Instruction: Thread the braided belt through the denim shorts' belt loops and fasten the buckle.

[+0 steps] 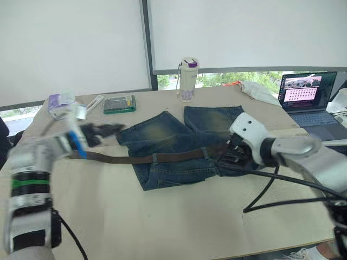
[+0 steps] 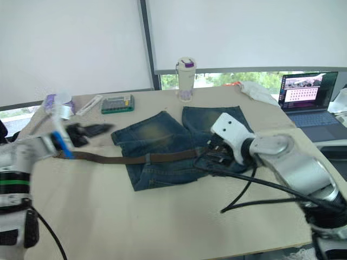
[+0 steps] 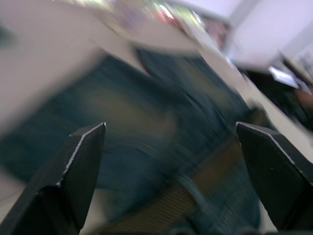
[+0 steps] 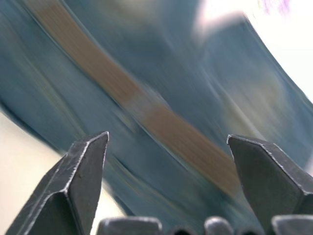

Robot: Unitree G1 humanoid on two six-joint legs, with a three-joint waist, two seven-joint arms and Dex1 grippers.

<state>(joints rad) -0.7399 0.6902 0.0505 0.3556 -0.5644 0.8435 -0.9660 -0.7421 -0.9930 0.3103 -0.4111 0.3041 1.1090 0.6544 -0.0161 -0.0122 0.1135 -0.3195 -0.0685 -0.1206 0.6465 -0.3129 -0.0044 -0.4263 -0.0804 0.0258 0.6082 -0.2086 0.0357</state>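
Denim shorts (image 1: 179,146) lie flat on a table (image 1: 162,222), braided belt (image 1: 135,158) across the waistband. Both grippers' fingers (image 3: 73,171) (image 4: 78,171) spread wide, empty.

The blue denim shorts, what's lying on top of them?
A dark-brown braided belt lies across the denim shorts, passing under a belt loop. The right gripper covers its end there, so the buckle is hidden.

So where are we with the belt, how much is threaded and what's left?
Partly done: the braided belt lies along the waistband of the denim shorts and passes under a belt loop near the middle. In hand: both tools are open, the left tool off the shorts' left edge, the right tool over the belt. Left: the other loops and fastening; the buckle isn't discernible.
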